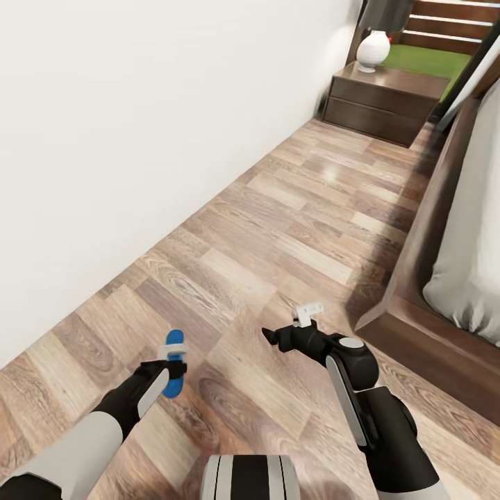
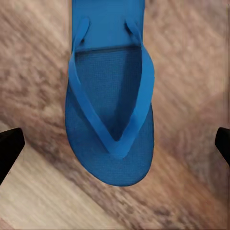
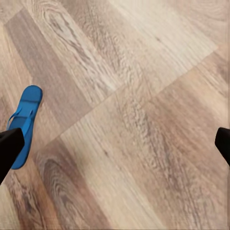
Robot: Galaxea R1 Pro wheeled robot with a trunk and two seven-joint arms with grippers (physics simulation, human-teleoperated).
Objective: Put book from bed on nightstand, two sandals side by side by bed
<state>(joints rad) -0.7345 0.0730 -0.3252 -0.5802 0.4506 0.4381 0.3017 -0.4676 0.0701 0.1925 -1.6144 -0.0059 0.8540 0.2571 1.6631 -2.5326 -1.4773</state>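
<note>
Floorboards [image 1: 292,208] of wood plank run between a white wall [image 1: 125,139] and the bed [image 1: 444,229], whose dark wooden frame and pale mattress edge line the far side of the head view. At the far end of this strip stands the nightstand [image 1: 385,97], a dark cabinet with 2 drawers and a white lamp base [image 1: 373,50] on top, with a green surface behind it. The left gripper [image 1: 167,367] hangs low over the floor directly above 1 blue sandal [image 1: 173,361]; in the left wrist view that sandal [image 2: 111,115] lies flat on the planks, straps up, between the 2 dark fingertips [image 2: 9,146], which stand wide apart at either edge and do not touch it. The right gripper [image 1: 285,337] hovers over bare floor near the corner of the bed frame, its jaws also spread wide and holding nothing. From the right wrist camera a blue sandal [image 3: 25,124] shows lying on the boards off to one side, partly behind a dark fingertip [image 3: 8,148].
</note>
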